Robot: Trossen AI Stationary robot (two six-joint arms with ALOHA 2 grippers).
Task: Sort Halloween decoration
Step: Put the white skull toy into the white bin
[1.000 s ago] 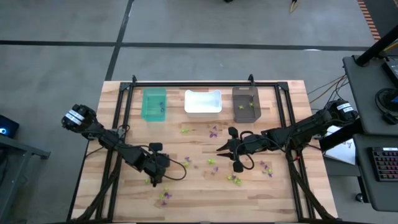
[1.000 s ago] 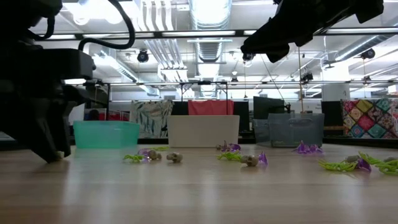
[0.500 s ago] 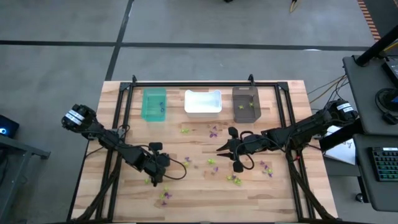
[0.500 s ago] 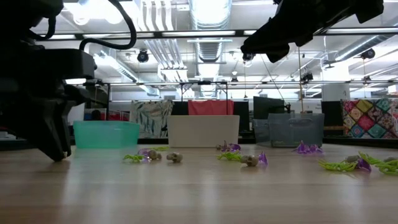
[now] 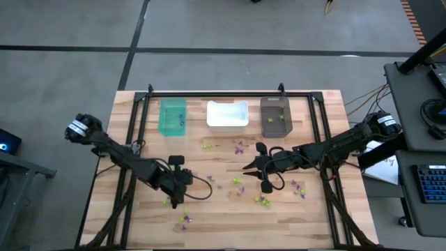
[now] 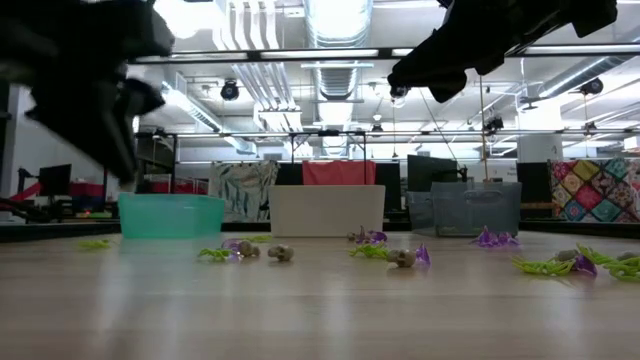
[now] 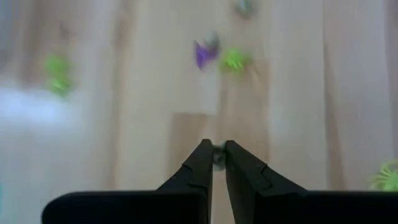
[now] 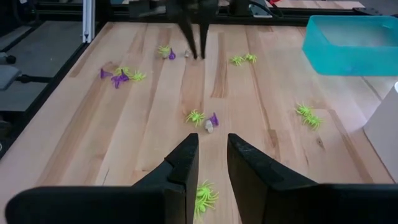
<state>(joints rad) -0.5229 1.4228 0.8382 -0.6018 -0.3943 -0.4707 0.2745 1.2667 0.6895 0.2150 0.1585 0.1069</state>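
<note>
Two grippers over the table: left gripper (image 7: 216, 163) pinched on a tiny pale trinket (image 7: 217, 151), lifted clear of the wood; right gripper (image 8: 212, 163) hovers mid-table, fingers apart, empty. Purple and green trinkets (image 5: 240, 147) lie scattered.

Level view across a wooden table (image 6: 300, 310). Purple, lime-green and pale trinkets (image 6: 395, 255) lie scattered mid-table. Behind them stand a teal bin (image 6: 170, 215), a white bin (image 6: 327, 210) and a dark bin (image 6: 465, 208). A blurred dark arm (image 6: 90, 80) hangs upper left; another arm (image 6: 500, 35) upper right
</note>
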